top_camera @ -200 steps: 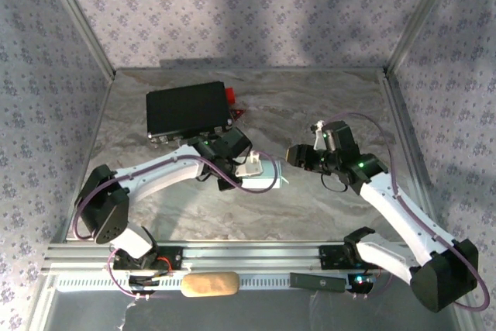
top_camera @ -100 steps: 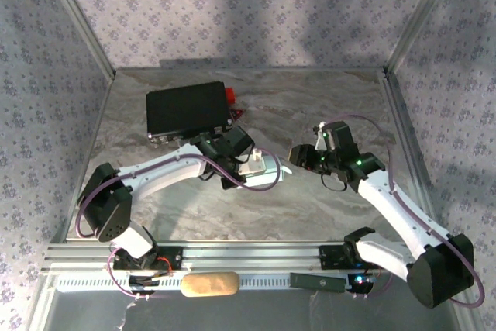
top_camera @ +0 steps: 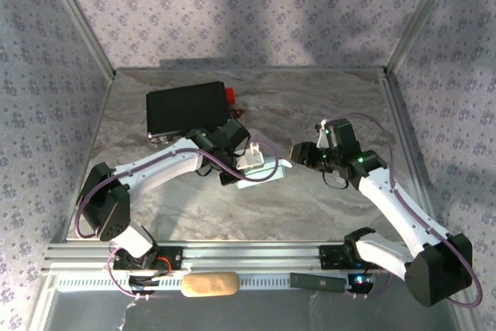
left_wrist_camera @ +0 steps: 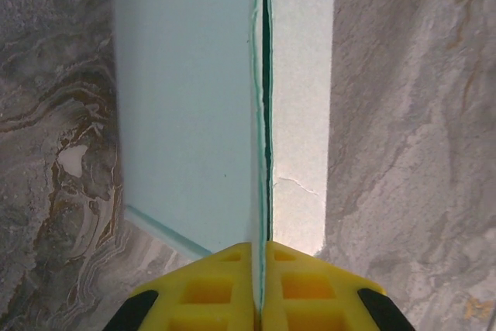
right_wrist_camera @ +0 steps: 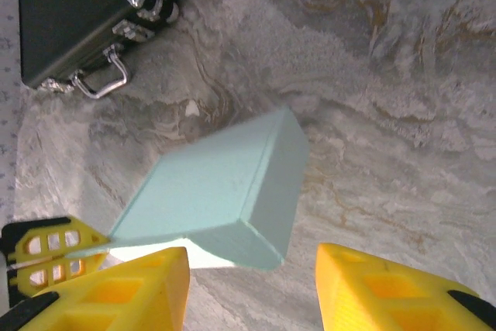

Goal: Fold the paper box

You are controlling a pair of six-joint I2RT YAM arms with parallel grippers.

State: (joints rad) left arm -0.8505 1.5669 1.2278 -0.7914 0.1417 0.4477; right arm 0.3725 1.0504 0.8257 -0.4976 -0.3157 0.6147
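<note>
Left wrist view: left hand (left_wrist_camera: 260, 269) pinched tight on a thin edge of the paper box (left_wrist_camera: 186, 114), yellow pads closed over the pale-blue card; box tilted over the marbled bench (left_wrist_camera: 403, 114), near its middle; right hand (right_wrist_camera: 252, 261) about half open, box just ahead of its fingers; black case (right_wrist_camera: 77, 5) well apart, back-left.

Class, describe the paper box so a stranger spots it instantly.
On the marble table, find the black case at the far left. Right of it and nearer, mid-table, is the paper box: pale blue thin card, pinched in the left hand, smaller than the case.
</note>
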